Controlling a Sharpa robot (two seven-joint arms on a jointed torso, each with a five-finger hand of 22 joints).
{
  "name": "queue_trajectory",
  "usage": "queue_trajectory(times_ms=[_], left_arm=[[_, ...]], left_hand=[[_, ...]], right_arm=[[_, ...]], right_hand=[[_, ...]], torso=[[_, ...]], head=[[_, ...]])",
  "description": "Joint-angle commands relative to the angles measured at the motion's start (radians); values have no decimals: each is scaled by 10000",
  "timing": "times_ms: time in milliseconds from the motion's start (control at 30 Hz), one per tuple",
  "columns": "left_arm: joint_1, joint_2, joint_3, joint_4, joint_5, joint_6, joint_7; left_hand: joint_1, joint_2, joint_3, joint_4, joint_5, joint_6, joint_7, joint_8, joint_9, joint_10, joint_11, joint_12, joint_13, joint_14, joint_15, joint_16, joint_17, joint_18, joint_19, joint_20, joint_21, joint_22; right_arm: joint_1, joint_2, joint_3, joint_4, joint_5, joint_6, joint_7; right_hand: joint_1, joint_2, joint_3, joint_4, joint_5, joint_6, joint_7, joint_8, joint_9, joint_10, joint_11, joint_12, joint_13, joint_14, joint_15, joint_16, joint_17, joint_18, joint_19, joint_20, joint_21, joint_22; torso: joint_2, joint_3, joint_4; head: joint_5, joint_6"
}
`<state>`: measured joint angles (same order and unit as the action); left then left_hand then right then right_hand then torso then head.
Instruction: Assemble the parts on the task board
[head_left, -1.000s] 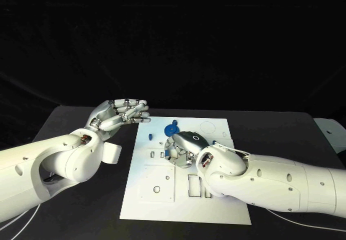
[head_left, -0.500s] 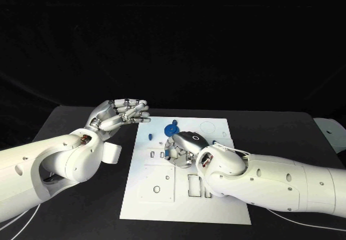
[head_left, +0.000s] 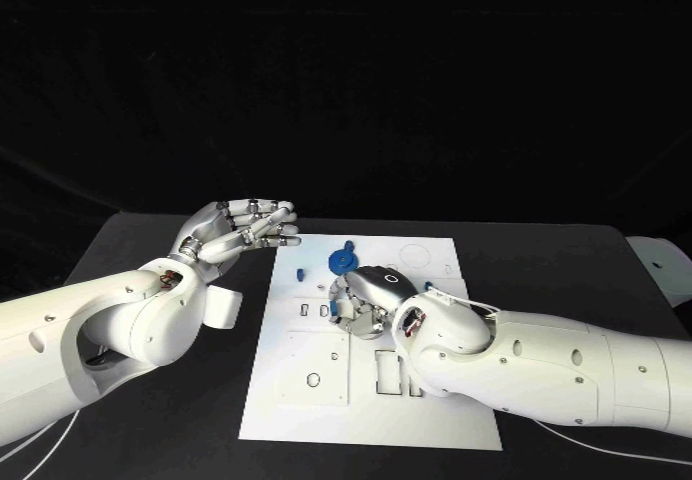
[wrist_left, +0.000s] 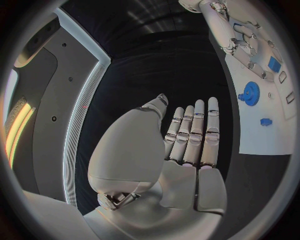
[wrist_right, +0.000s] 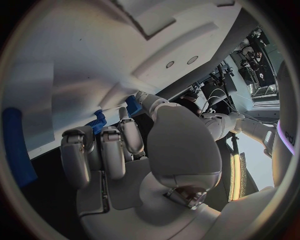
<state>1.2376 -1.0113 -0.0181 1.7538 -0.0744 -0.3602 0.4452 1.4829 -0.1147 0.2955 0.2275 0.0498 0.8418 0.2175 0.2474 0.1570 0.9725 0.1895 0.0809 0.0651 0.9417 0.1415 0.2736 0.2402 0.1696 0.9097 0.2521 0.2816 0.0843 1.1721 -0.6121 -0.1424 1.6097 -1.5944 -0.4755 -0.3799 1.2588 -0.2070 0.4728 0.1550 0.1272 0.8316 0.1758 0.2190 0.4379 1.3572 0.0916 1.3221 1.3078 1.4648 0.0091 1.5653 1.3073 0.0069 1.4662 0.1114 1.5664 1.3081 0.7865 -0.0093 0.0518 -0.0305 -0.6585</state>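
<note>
Task board (head_left: 433, 400) is a flat white rect plate w/ a bunch of cutouts: rectangular slots and small round holes, plus a faint circle outline near its far edge. Sits mid black table (head_left: 577, 260), matte dark surface.

What's on/in the board: blue gear (head_left: 343, 260), round w/ toothed rim, just beyond the R hand's fingertips. A small blue peg (head_left: 302, 272) stands apart from the gear, over toward the L hand's side. In the L wrist view you get the same gear (wrist_left: 251, 93) and peg (wrist_left: 265, 121), plus another small blue block (wrist_left: 274, 63) close to the R hand's fingers.

Right hand (head_left: 364, 295) is down on the board, palm-down, silver fingers curled in on a small blue part. R wrist view shows it better: blue part (wrist_right: 98, 121) sits at the fingertips, pinched against the board's white surface, w/ a second blue bit (wrist_right: 132, 105) next to the thumb tip. Can't tell if those are one piece or two tbh. Also a long blue strip (wrist_right: 15, 145) at the edge of that view, blurry, no idea what it is.

Left hand (head_left: 238, 228) is up off the table, beside the board's far-left corner area, holding nothing. Fingers straight and side by side in the wrist view (wrist_left: 187, 145), thumb off to the side. Shiny metal segments, white smooth palm.
</note>
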Motion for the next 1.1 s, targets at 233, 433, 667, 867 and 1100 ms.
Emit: queue_trajectory(times_ms=[233,433,667,867,1100], left_arm=[[8,17,4,-67,-506,187,-290],[9,106,3,-321,-1900,296,-1461],[15,546,-1,-1045,-3866,1198,-3915],[93,1205,-4,-1774,-5810,2546,-6262],[362,2134,-37,-2534,-7533,4048,-8468]], left_hand=[[-256,-257,-171,64,7,46,204,-41,0,164,-9,-69,16,114,40,-57,65,149,83,5,-53,-44],[-513,-331,-518,301,61,359,-35,84,82,1277,-365,311,170,1419,-395,641,558,134,1037,-382,442,121],[-1378,-144,-897,540,83,1192,-657,688,619,3001,-1132,1178,882,3621,-1320,4697,3411,106,3060,-1461,2667,1261],[-2438,176,-1284,620,14,884,-954,1515,1646,2883,-1436,3595,3238,5281,-1665,10950,10280,-74,3567,-1892,6214,4204],[-2190,379,-1230,628,16,365,-1118,2741,2969,1805,-1621,6640,5957,6058,-1826,12490,12561,-723,4808,-2028,10041,9355]], right_arm=[[-14,-445,17,563,-134,-1095,306],[129,-1306,136,1255,887,-1843,1332],[898,-2488,219,1496,4450,-1833,2962],[1496,-3291,235,1308,6497,-1491,3589],[1696,-3691,236,1140,7174,-1258,3728]], right_hand=[[599,61,-2279,875,-317,-457,137,-482,-282,-263,152,-101,357,1033,192,11,2540,-69,1046,211,44,2627],[1442,374,-2849,1288,297,-176,111,-441,-355,-237,109,-40,354,1008,191,-32,2451,-69,1046,217,44,2627],[1811,595,-2392,1210,965,128,33,-275,-355,-264,22,-56,325,967,103,-104,2309,-69,1046,129,44,2627],[1694,558,-2341,1271,971,295,-13,-145,-327,-205,-15,4,364,980,72,-84,2354,-69,1046,100,44,2627],[1674,556,-2334,1279,975,312,-20,-128,-323,-216,-21,-9,349,977,67,-89,2343,-69,1046,95,44,2627]], torso=[[-16,7,6],[-70,6,-16],[-259,25,-52],[-422,48,-43],[-533,90,-22]], head=[[-17,36],[9,62],[78,0],[97,-87],[155,-190]])
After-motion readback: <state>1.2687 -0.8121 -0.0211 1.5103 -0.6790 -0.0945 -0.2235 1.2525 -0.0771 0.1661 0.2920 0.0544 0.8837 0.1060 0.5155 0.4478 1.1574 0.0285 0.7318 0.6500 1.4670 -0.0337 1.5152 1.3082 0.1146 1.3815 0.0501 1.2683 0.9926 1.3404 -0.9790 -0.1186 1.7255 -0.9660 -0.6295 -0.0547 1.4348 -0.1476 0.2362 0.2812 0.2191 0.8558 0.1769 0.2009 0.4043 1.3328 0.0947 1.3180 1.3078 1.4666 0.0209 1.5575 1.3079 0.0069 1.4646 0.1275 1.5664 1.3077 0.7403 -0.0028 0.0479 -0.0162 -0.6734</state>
